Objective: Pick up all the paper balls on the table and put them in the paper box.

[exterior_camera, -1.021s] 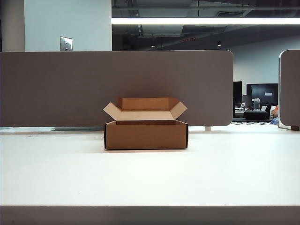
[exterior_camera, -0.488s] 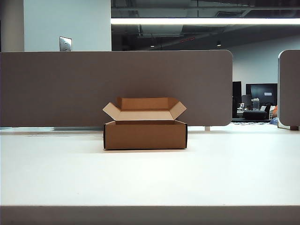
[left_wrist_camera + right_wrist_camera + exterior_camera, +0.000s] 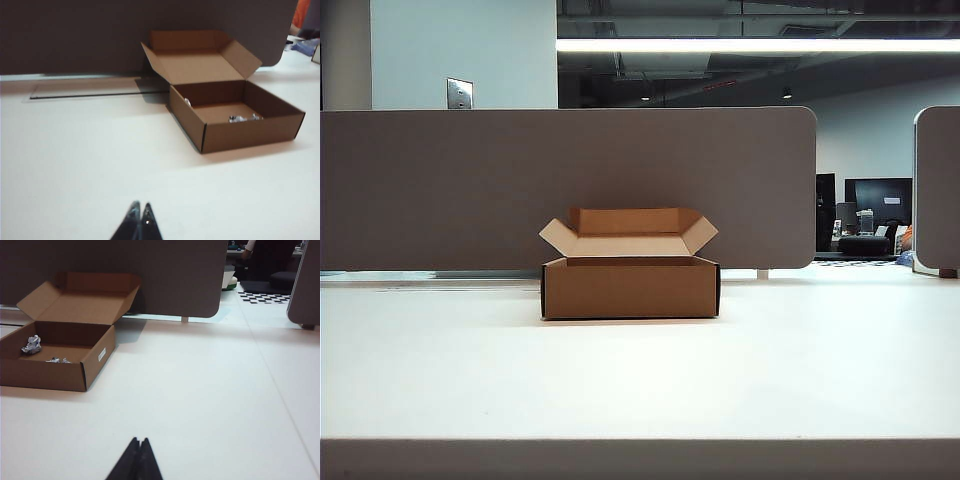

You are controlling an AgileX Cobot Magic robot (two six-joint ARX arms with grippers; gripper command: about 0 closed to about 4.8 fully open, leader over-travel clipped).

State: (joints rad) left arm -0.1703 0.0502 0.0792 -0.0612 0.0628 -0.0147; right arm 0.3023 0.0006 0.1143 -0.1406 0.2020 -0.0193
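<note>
- Well, from where I stand the paper box [image 3: 630, 287] sits at the middle of the desk [image 3: 800, 370], flaps open, just in front of the grey partition [image 3: 570, 185].
- Crumpled paper balls [image 3: 32, 344] already lie on the box floor: the right wrist view shows one wad against a side wall and more scraps beside it, and the left wrist view shows bits [image 3: 243, 118] near the front wall plus one [image 3: 187, 102] at another wall.
- No ball shows anywhere on the bare desk in any view, so I judge the collecting finished and the step in hand a retreat to rest.
- To do that well, both arms should hold low and well apart from the box, not brushing its flaps (they stick out and would catch easily).
- Left pincer [image 3: 139, 206]: tips pressed together, gripping nothing, hovering over empty desk well short of the box.
- Right pincer [image 3: 139, 441]: likewise pressed together and empty, over bare desk, the box off to one side.
- Neither arm appears in the exterior view.
</note>
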